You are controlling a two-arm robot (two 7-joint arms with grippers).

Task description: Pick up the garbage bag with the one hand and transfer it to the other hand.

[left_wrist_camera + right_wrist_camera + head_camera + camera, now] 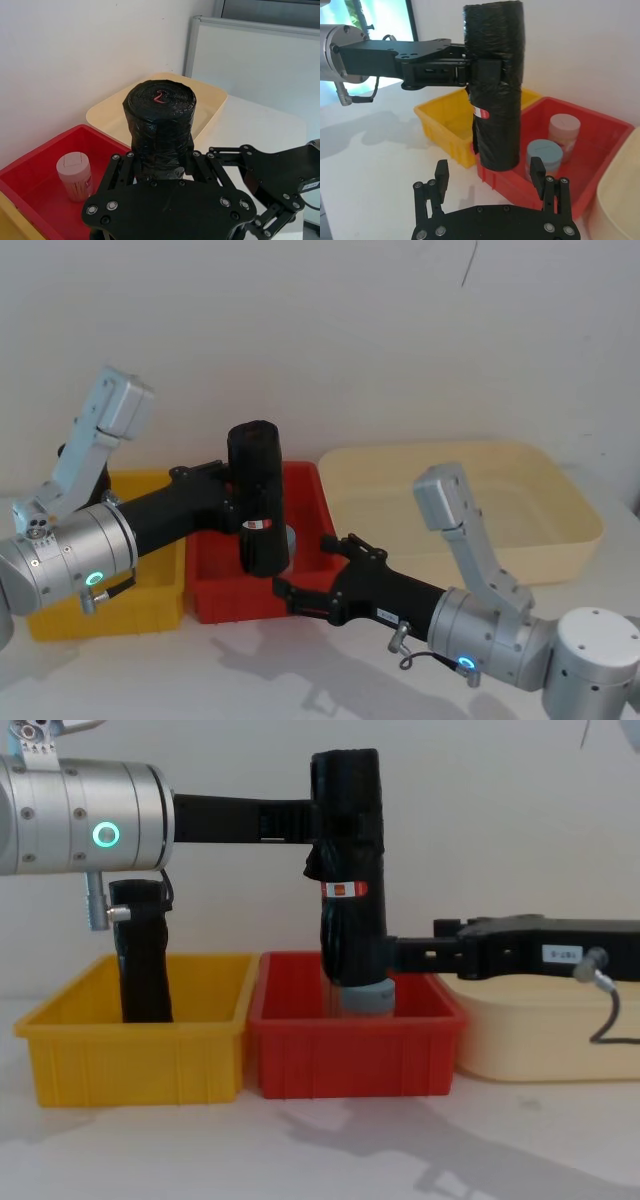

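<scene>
The garbage bag (258, 490) (348, 850) is a thick black roll with a red-and-white label band, held upright in the air above the red bin (215, 600). My left gripper (240, 502) (320, 820) reaches in from the left and is shut on the roll's upper half (495, 60). In the left wrist view the roll's top (160, 100) stands up between that gripper's fingers. My right gripper (300, 562) (489, 167) comes in from the right at the height of the roll's lower end. It is open, with a fingertip on either side of that end and not touching it.
The red bin (350, 1060) holds two small jars (564, 132) (544, 155). To its left a yellow bin (130, 1060) has a slimmer black roll (145, 955) standing in it. A large cream tub (570, 530) sits on the right. The wall is close behind.
</scene>
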